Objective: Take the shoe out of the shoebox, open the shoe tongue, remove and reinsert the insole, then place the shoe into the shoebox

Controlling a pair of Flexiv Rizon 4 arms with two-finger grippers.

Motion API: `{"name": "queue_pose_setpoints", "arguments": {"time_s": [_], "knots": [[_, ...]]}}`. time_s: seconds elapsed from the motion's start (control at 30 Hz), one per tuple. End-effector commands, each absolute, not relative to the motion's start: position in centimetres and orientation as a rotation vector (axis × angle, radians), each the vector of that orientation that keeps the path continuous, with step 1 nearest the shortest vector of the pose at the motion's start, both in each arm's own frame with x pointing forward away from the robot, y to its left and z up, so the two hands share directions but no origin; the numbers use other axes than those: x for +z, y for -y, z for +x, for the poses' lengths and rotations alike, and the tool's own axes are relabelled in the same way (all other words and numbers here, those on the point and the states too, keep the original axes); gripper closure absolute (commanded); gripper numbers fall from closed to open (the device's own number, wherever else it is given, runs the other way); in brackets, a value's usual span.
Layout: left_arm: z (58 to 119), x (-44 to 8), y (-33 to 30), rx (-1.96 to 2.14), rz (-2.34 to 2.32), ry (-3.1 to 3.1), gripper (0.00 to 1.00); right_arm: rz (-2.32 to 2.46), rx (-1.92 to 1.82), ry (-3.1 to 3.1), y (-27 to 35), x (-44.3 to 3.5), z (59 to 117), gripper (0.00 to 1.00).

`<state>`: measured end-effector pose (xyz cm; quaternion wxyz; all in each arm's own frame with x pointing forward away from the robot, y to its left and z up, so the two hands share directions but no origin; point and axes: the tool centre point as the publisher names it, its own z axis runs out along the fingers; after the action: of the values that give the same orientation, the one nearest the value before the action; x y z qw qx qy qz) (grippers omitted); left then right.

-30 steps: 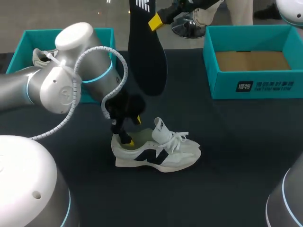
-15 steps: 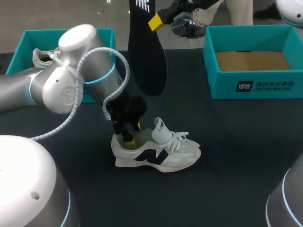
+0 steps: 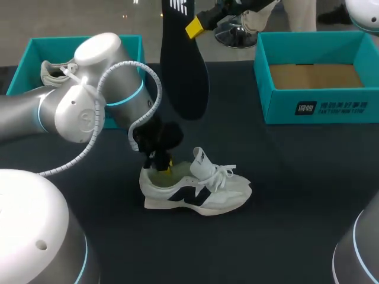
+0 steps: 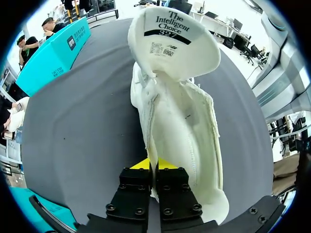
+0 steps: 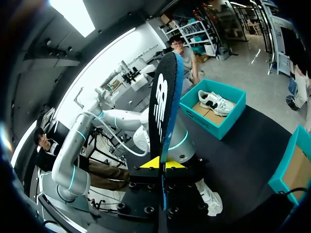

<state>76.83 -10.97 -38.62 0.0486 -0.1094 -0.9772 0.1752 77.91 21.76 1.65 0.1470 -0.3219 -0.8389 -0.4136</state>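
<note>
in the head view, the white shoe (image 3: 195, 189) is lying on its sole on the dark table (image 3: 296, 177), near the middle, with its toe pointing right and its tongue (image 3: 200, 161) standing up. the left arm (image 3: 77, 106) is coming in from the left, and the left gripper (image 3: 161, 167) is sitting at the heel opening of the shoe. the black insole (image 3: 185, 65) is hanging high over the far middle of the table, toe end down, with the right gripper (image 3: 190, 25) holding it near its top end. the right box (image 3: 320, 106) is standing at the far right with its brown floor showing, and the left box (image 3: 35, 47) at the far left is holding a second shoe (image 3: 53, 72). in the left wrist view, the left gripper (image 4: 154, 167) is pinching narrow on the heel rim of the shoe (image 4: 180, 126), one finger inside and one outside the wall, while the tongue (image 4: 172, 41) is folding up and away ahead of it. in the right wrist view, the right gripper (image 5: 160, 162) is clamping the insole (image 5: 163, 107) between its yellow tips so that it is standing on edge straight ahead; beyond it the left arm (image 5: 121, 121) is bending over the table, and the second shoe (image 5: 214, 102) is lying in the left box (image 5: 223, 124).
</note>
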Motion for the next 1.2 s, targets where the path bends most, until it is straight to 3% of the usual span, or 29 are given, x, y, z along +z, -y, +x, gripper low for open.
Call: {"name": "queue_pose_setpoints", "arguments": {"time_s": [0.03,0.63,1.2], "knots": [[76.8,-38.7,11.2,0.547,-0.357,2.969,1.00,-0.929,-1.186,2.416,-21.9,1.7,78.0,1.00],[77.8,-34.7,12.9,0.614,-0.821,2.622,1.00,-0.929,-1.186,2.416,-21.9,1.7,78.0,1.00],[77.7,-32.7,15.3,0.633,-1.370,2.326,1.00,-1.005,-1.233,2.424,-20.2,6.5,77.2,1.00]]}}
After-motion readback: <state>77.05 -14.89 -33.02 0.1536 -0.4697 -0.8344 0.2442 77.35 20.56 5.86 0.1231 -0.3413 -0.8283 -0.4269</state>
